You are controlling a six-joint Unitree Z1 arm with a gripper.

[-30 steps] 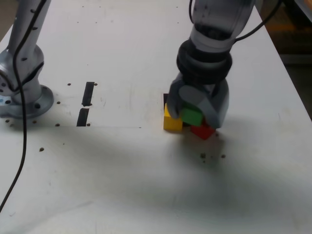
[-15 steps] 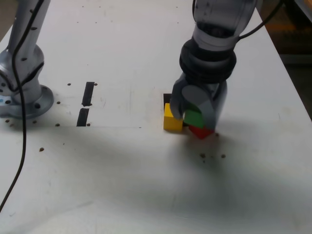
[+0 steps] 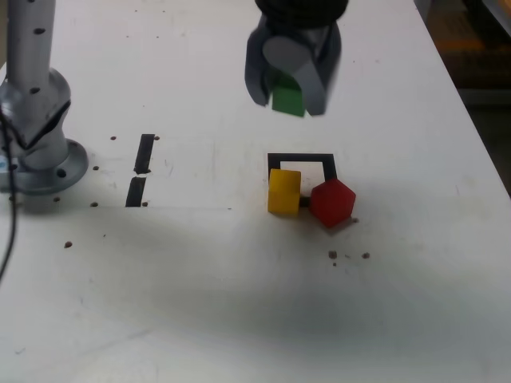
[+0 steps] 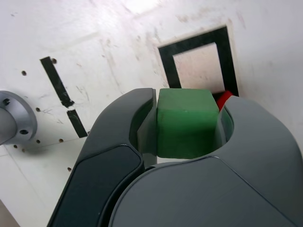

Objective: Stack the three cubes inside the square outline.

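Gripper [image 3: 289, 84]: smooth grey jaws clamped on matte green cube [image 3: 288, 99].
Square outline [image 3: 327, 162]: yellow cube [image 3: 283, 191] at seven o'clock, red cube [image 3: 332, 203] at five.

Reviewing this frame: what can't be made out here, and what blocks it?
- Yellow cube: hidden in the wrist view behind the end effector and green cube.
- Red cube: only a sliver shows in the wrist view.
- Square outline: its near edge in the exterior view is covered by the yellow and red cubes.
- Arm: cut off by the exterior view's top edge.
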